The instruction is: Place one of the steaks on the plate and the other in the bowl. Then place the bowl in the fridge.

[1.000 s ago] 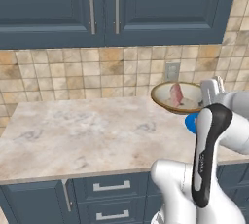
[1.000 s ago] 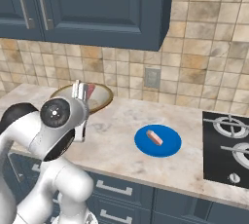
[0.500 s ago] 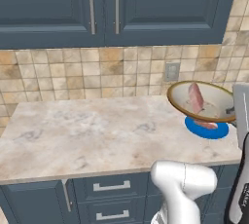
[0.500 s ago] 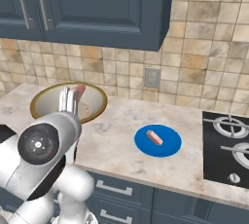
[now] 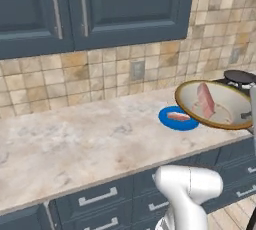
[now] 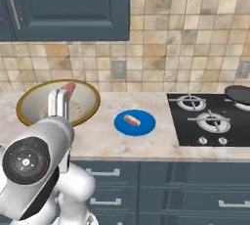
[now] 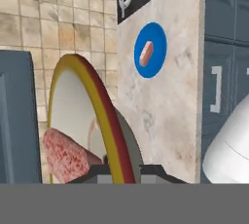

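Left base view: the shallow round bowl with the tan-brown rim and pale inside (image 5: pixel 216 105) hangs tipped in the air over the counter's front edge, its open face turned up and toward the camera. A pinkish-red steak slab (image 5: pixel 205 100) lies inside, long axis running up the tilted wall. Behind the bowl, the flat bright blue round plate (image 5: pixel 177 119) rests on the pale marbled stone counter (image 5: pixel 75 144), carrying the second small pink steak (image 5: pixel 177 116), lying lengthwise left to right.

Right base view adds the black gas hob (image 6: pixel 210 119) to the plate's right, and here the bowl sits behind the arm's upright white link, steak peeking above it. The plate's steak angles slightly across the disc.

Hand view: the bowl's rim runs edge-on straight up from the two-finger gripper (image 7: pixel 121 173), whose dark tips sit either side of the rim, clamped on it. The steak rests low inside, against the left tip. Plate and steak lie far beyond on the counter.
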### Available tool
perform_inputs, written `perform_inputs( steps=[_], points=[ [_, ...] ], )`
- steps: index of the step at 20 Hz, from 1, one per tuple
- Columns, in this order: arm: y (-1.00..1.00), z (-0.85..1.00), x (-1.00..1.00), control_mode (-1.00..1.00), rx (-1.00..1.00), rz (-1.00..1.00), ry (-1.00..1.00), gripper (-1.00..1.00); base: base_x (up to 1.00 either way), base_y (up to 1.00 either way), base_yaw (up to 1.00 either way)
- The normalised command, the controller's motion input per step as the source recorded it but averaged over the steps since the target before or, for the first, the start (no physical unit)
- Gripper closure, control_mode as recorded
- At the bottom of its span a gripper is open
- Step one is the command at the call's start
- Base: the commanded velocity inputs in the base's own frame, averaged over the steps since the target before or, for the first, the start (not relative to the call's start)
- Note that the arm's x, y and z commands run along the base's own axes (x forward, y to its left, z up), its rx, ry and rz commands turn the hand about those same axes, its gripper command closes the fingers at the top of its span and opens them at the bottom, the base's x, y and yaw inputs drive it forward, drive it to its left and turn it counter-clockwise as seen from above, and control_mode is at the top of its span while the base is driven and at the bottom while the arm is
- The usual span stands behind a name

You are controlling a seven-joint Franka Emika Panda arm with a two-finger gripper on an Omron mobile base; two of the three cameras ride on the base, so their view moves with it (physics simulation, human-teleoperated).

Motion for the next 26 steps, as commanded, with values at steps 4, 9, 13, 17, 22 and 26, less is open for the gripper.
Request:
perform_inputs(
  steps=[4, 9, 13, 17, 22, 26],
  points=[
    [0.00, 0.00, 0.00, 1.00, 0.00, 0.00, 0.00, 1.00, 0.00, 0.00, -1.00],
    [0.00, 0.00, 0.00, 1.00, 0.00, 0.00, 0.00, 1.00, 0.00, 0.00, -1.00],
    [0.00, 0.00, 0.00, 1.00, 0.00, 0.00, 0.00, 1.00, 0.00, 0.00, -1.00],
    [0.00, 0.00, 0.00, 1.00, 0.00, 0.00, 0.00, 1.00, 0.00, 0.00, -1.00],
    [0.00, 0.00, 0.00, 1.00, 0.00, 0.00, 0.00, 1.00, 0.00, 0.00, -1.00],
    [0.00, 0.00, 0.00, 1.00, 0.00, 0.00, 0.00, 1.00, 0.26, 0.21, -0.91]
  ],
)
